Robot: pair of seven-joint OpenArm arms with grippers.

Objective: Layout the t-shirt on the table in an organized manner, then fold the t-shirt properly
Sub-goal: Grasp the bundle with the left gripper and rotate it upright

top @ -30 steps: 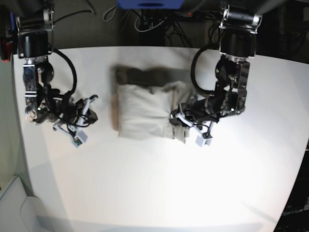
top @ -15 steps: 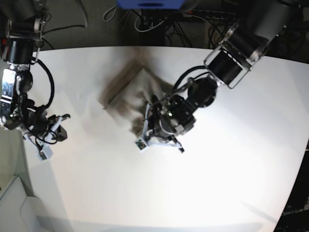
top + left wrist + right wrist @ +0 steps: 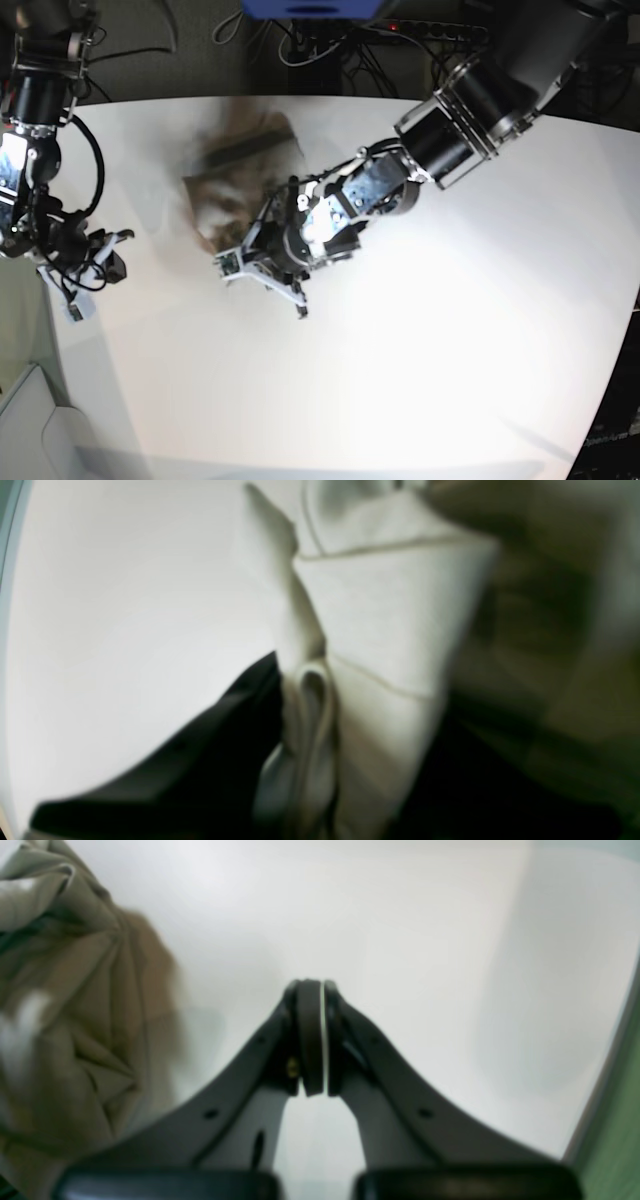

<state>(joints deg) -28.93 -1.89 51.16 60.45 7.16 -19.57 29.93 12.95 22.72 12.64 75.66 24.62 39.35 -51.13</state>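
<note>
Pinched around a thick fold of the t-shirt (image 3: 390,620), the left gripper (image 3: 268,275) stands slightly parted, its fingers kept apart by the cloth bunched between them. From that grip the grey-beige fabric runs up and away in creased layers, and in the base view it lies slantwise across the far half of the table (image 3: 400,400), between the two arms, with the left arm reaching over its near end. How much of it is lifted off the white top, I cannot tell. Farther out, the right gripper (image 3: 314,1040) is closed on nothing, its tips together over bare tabletop, beside the shirt but apart from it. The step in hand looks to be moving or turning the shirt to lay it out in order, rather than a finished fold. Next, the held edge probably wants setting down flat and square, then a release that does not drag the layers askew.
</note>
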